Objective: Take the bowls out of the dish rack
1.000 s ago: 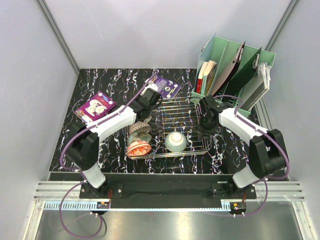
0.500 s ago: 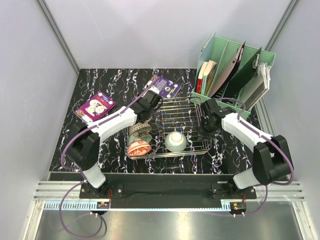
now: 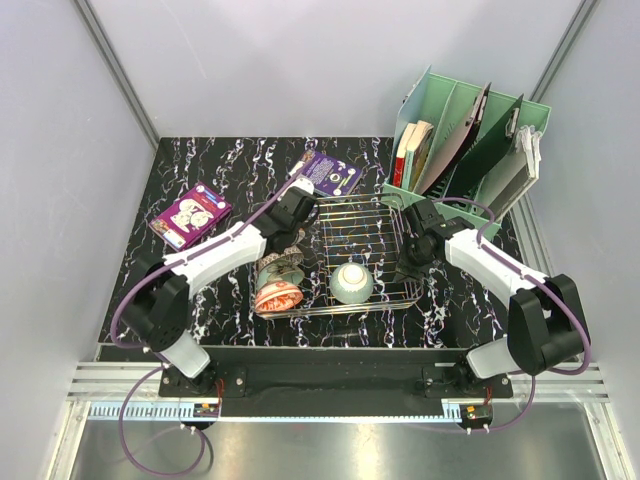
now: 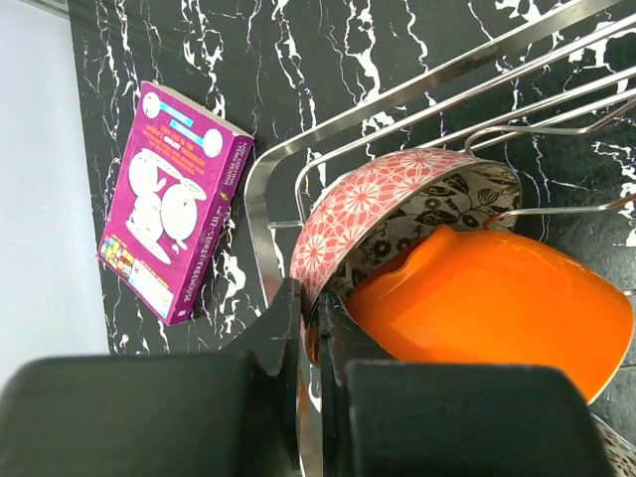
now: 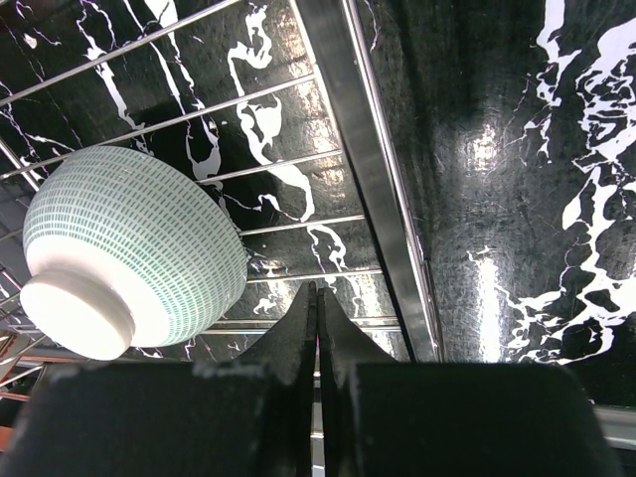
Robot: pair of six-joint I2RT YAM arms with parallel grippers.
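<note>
The dish rack point(image 3: 385, 222) is set at the middle of the table point(image 3: 200, 165), its long axis running left to right. At its left end a nested stack of bowls is tipped on edge, mouths turned sideways rather than up. The red-pink floral bowl point(image 4: 368, 209) is outermost and the orange bowl point(image 4: 497, 298) is nested within it, with a grey-patterned surface seen between them. The floral bowl's rim is pinched by the left tool point(image 4: 313, 316). The celadon green bowl point(image 5: 129, 248) is laid foot-up by the rack's near rail. The right tool point(image 5: 316, 308) is held pressed together, gripping nothing, over the rack's right side near that bowl.
</note>
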